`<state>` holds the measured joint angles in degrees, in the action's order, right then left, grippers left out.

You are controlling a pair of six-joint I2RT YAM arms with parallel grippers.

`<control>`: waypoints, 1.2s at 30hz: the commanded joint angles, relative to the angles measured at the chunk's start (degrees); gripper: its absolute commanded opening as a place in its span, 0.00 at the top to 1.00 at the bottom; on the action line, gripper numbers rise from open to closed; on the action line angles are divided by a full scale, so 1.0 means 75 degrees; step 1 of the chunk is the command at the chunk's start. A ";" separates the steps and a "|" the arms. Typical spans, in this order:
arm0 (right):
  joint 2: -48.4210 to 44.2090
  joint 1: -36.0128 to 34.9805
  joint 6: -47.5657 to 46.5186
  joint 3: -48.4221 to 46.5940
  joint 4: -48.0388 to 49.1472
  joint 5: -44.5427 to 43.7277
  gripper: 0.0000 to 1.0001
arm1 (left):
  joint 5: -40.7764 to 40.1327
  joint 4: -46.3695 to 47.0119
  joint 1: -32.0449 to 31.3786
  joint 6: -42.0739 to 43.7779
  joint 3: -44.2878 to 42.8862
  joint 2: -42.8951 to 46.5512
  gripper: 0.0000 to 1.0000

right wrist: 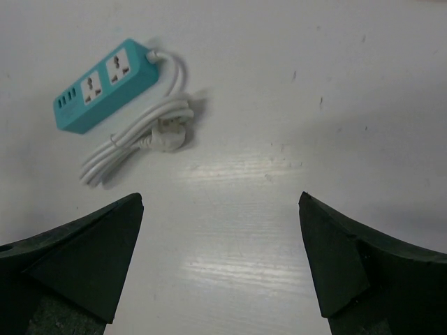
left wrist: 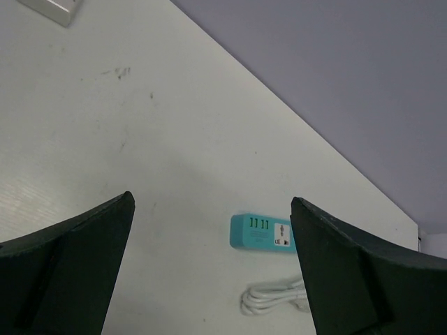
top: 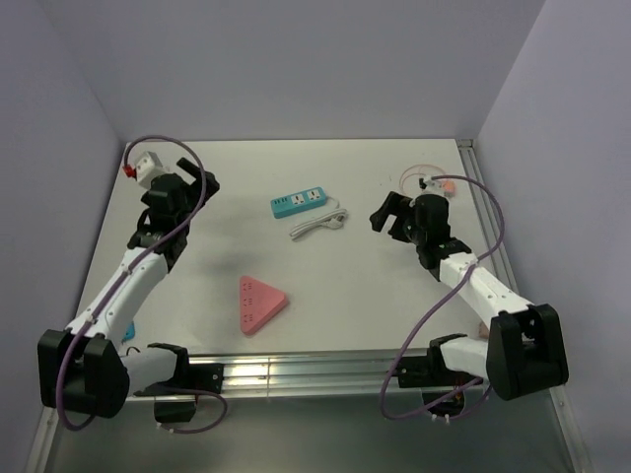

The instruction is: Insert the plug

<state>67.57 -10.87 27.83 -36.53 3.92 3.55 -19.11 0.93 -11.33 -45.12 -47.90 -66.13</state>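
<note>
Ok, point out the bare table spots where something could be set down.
Bare: the stretch between the pink triangular socket and the right arm; also behind the teal power strip toward the back wall. Crowded: around the strip's coiled white cable.

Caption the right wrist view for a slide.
Open right gripper above the table, facing a teal power strip with its white cord coiled and plug loose.
</note>
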 commanded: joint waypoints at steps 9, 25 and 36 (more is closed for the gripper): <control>0.1548 -0.0296 0.0449 -0.2099 -0.1798 -0.1140 0.01 | 0.3275 0.0087 -0.0129 -0.0863 0.1090 0.0391 0.01; 0.2651 -0.2906 0.0213 -0.3661 -0.2386 0.0019 0.05 | 0.1753 -0.2311 -0.1688 -0.0955 0.0879 0.2217 0.05; 0.1539 -0.4887 0.2706 -0.0558 0.0201 0.0992 0.07 | 0.0697 -0.3792 -0.1712 -0.1577 0.0843 0.2735 0.06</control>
<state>82.94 -43.38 39.77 -44.64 -4.58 8.64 -11.07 -24.93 -24.03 -55.44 -40.36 -47.13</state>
